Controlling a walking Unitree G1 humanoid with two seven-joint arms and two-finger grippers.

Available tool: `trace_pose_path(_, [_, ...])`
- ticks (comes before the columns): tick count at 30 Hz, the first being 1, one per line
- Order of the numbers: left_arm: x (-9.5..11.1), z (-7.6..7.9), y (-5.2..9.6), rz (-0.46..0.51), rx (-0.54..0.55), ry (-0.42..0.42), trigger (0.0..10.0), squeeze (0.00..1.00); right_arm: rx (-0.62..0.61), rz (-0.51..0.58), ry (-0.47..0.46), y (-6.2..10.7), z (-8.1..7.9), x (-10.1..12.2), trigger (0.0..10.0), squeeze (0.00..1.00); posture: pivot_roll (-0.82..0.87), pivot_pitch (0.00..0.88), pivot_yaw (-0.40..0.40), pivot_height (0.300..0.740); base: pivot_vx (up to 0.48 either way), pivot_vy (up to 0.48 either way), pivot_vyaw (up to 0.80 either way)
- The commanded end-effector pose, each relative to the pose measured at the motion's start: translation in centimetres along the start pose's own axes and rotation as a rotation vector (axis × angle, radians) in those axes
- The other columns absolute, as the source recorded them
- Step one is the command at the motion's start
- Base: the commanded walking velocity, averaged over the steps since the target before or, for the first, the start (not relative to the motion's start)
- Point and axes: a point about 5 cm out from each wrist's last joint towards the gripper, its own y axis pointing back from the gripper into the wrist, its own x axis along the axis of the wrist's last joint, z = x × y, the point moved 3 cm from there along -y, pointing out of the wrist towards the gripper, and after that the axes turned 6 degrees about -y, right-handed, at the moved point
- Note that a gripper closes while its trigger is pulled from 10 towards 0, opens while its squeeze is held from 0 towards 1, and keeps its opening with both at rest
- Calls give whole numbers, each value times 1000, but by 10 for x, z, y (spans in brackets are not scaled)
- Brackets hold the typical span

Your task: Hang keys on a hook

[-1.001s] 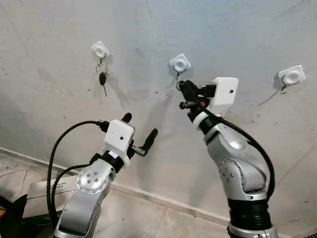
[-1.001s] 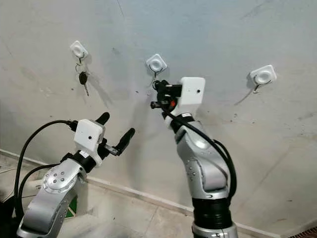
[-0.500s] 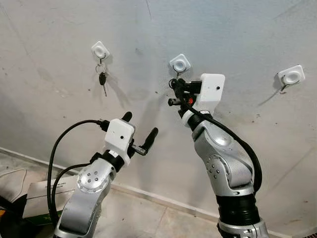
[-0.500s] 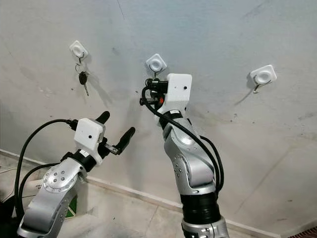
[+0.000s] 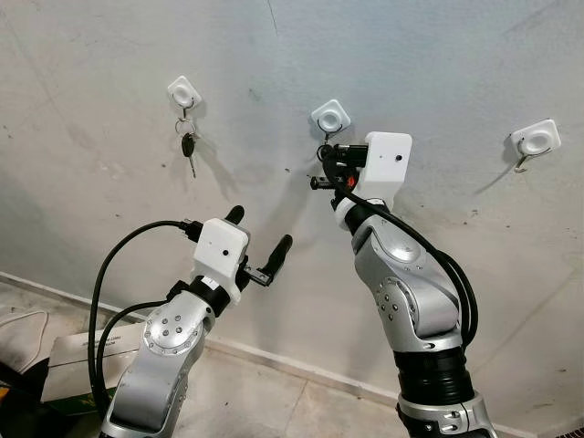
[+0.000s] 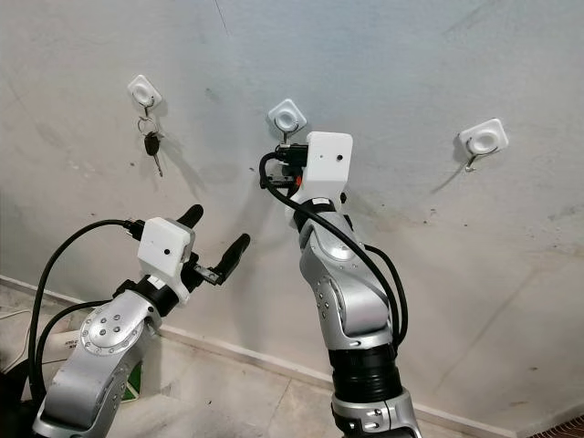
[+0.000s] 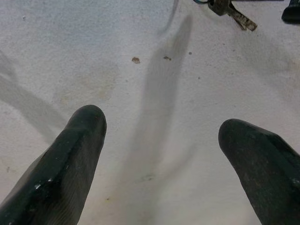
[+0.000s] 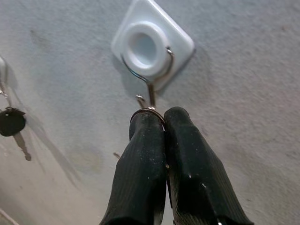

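The right pincer point(image 8: 157, 123) was raised against the grey wall point(image 5: 438, 73), its two black fingers pressed together on a thin metal key ring point(image 8: 149, 111) at their very tips. That ring sat right at the wire hook point(image 8: 149, 91) of the middle white holder point(image 5: 330, 116), just above the fingertips; whether it was already over the wire could not be told. The rest of the keys were hidden behind the fingers.

To the left of that pincer, another white holder point(image 5: 183, 92) carried a black-headed key point(image 5: 189, 146) hanging from its hook. Well to its right was a third holder point(image 5: 536, 139).

The left pincer point(image 5: 258, 246) hovered lower, short of the wall, fingers spread wide and holding nothing.
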Motion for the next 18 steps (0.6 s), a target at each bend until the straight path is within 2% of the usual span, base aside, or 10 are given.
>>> trace_pose_path(1, [1,-2,0,1,8,-10,10000,0,19,39,-27,-4,-9,11,10000,0,84,0,22,740,0,0,0])
trace_pose_path(6, [1,-2,0,1,6,-11,10000,0,46,54,-78,-2,-9,15,10000,0,81,0,24,740,0,0,0])
trace_pose_path(10, [1,-2,0,1,7,-12,10000,0,62,62,-82,1,-7,16,10000,0,83,0,24,740,0,0,0])
trace_pose_path(14, [1,-2,0,0,7,-11,10000,0,63,75,-87,6,2,18,10000,0,79,0,26,740,0,0,0])
trace_pose_path(18, [1,-2,-1,1,4,-11,10000,0,72,101,-106,7,2,23,10000,0,76,0,29,740,0,0,0])
